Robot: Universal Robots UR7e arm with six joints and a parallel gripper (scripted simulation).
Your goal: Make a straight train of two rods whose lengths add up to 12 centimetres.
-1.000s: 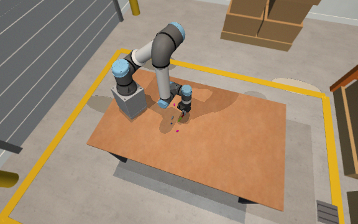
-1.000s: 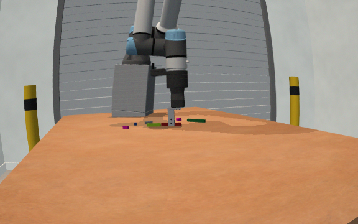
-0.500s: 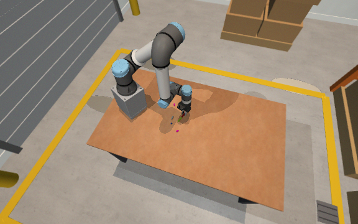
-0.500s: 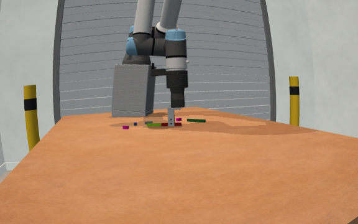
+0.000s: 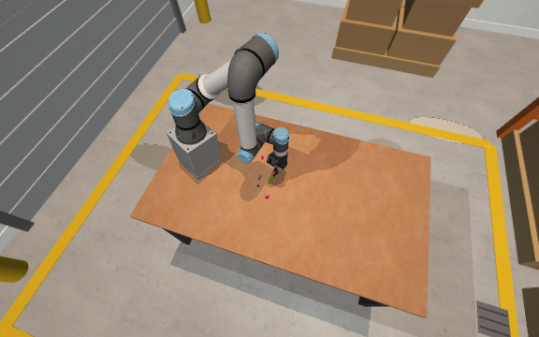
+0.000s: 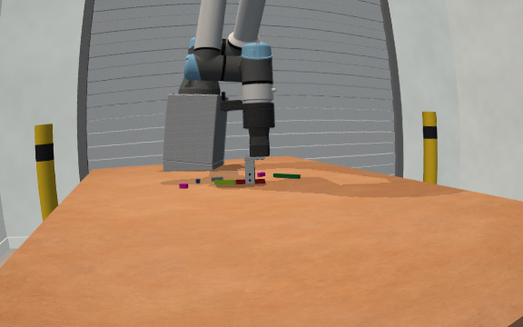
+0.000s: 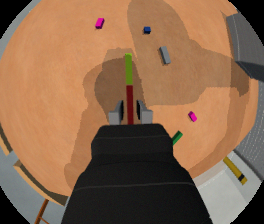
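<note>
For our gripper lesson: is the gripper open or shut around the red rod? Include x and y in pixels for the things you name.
Open: in the wrist view, gaps show between the gripper's fingers and the red rod (image 6: pixel 260 182) (image 7: pixel 130 102).

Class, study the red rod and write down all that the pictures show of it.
The red rod is a straight, slim, dark red bar with flat sides and a plain look; its material can't be told. It lies flat on the table, in line with the lime rod, end to end with no visible gap. The open gripper's fingers stand either side, apart from it in the wrist view.
</note>
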